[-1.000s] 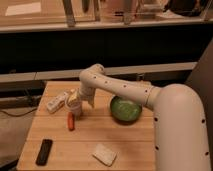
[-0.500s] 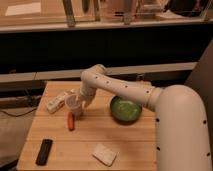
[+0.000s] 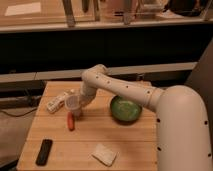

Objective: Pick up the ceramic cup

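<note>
The ceramic cup (image 3: pixel 73 104) is a small white tapered cup standing on the left part of the wooden table (image 3: pixel 135 145). My gripper (image 3: pixel 79 103) is at the cup's right side, right against it, at the end of the white arm that reaches in from the right. The wrist covers the place where gripper and cup meet. The cup's rim faces up and slightly toward the camera.
A green bowl (image 3: pixel 125 109) sits right of the cup under the forearm. A small red object (image 3: pixel 71 121) lies just in front of the cup. A white wrapped bar (image 3: pixel 57 102) lies to its left. A black remote (image 3: pixel 44 151) and a flat white packet (image 3: pixel 104 154) lie near the front edge.
The gripper and the cup stay in almost the same place; the gripper has stayed at the same height against the cup.
</note>
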Tool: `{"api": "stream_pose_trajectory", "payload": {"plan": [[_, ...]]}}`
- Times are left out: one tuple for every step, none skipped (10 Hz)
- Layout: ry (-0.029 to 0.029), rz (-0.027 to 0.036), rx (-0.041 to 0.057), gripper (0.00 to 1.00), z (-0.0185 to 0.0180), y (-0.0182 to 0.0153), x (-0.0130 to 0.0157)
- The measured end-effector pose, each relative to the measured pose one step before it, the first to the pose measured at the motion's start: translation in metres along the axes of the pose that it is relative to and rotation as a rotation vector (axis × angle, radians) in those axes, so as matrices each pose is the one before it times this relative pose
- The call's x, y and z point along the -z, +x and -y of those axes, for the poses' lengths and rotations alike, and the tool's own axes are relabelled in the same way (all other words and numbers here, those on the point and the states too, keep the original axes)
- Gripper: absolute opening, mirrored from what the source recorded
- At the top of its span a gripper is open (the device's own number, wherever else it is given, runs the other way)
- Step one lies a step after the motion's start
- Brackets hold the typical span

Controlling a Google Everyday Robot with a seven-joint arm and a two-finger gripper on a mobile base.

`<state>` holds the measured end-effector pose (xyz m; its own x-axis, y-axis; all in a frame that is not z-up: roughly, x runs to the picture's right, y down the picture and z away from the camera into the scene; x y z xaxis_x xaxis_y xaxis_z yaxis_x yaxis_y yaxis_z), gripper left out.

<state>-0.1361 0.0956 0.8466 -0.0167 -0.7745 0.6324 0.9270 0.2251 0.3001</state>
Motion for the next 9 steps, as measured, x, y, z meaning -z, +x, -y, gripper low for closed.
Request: {"api": "stream_pose_trajectory", "payload": {"plan": [[0.00299, -0.00105, 0.00075, 0.00, 0.00069, -0.00063, 0.00039], [0.00672, -0.00322, 0.00015, 0.00, 0.00107, -0.00030, 0.00109], [0.00944, -0.00493, -0.00079, 0.00, 0.00057, -0.00027, 0.00109], [0.02420, -0.01306, -0.00035, 0.00, 0.00154, 0.00010, 0.00399], [0.02224, -0.01327, -0.00092, 0.00, 0.00069, 0.00014, 0.00472], [0.01372, -0.01129, 0.00036, 0.00, 0.00128, 0.00039, 0.00395], [0.01755, -0.02348, 0.00215, 0.00, 0.00225, 0.00107, 0.01051], [0.01077, -0.02154, -0.00149, 0.00, 0.00221, 0.00180, 0.01081], [0.00748, -0.01525, -0.00383, 0.00, -0.00017, 0.00152, 0.00753]]}}
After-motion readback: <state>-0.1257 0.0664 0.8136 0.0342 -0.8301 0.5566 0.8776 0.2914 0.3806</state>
